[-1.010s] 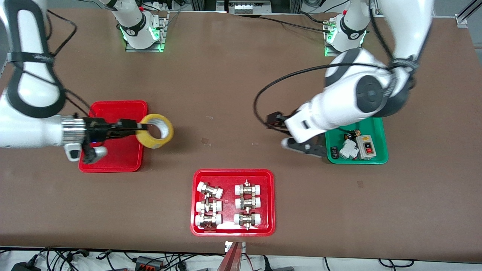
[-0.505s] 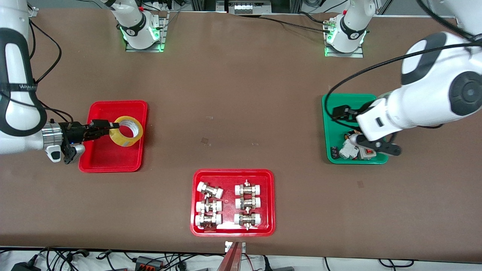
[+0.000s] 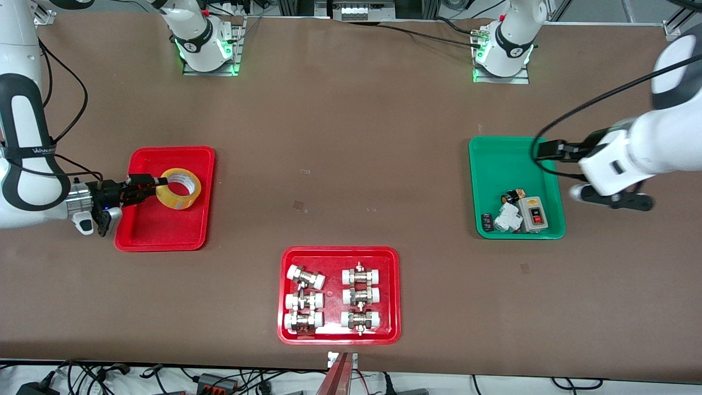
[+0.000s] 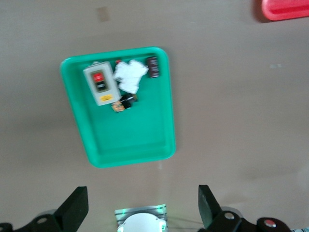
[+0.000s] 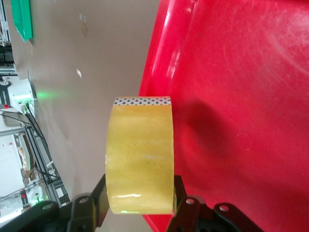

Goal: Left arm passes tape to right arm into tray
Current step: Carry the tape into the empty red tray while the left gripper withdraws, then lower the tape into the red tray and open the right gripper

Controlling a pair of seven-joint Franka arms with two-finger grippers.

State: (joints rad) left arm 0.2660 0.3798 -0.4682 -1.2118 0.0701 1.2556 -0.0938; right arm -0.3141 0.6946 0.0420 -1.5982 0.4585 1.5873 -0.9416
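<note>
My right gripper (image 3: 154, 185) is shut on the yellow tape roll (image 3: 179, 189) and holds it tilted over the part of the small red tray (image 3: 164, 230) farther from the front camera. In the right wrist view its black fingers (image 5: 100, 199) clamp the roll (image 5: 140, 159) across its width, just over the tray's rim and red floor (image 5: 241, 87). I cannot tell whether the roll touches the tray. My left gripper (image 3: 614, 198) is open and empty, over the bare table beside the green tray (image 3: 510, 164) at the left arm's end. Its fingertips (image 4: 73, 209) stand wide apart in the left wrist view.
A wider red tray (image 3: 340, 251) with several metal pipe fittings lies near the table's front edge. The green tray (image 4: 125, 140) holds a grey switch box (image 3: 532, 213) and small parts. The two arm bases (image 3: 205, 46) stand at the table's back edge.
My right gripper has carried the tape from beside the red tray to over it, and lower. My left arm has drawn back across the green tray toward its own end of the table.
</note>
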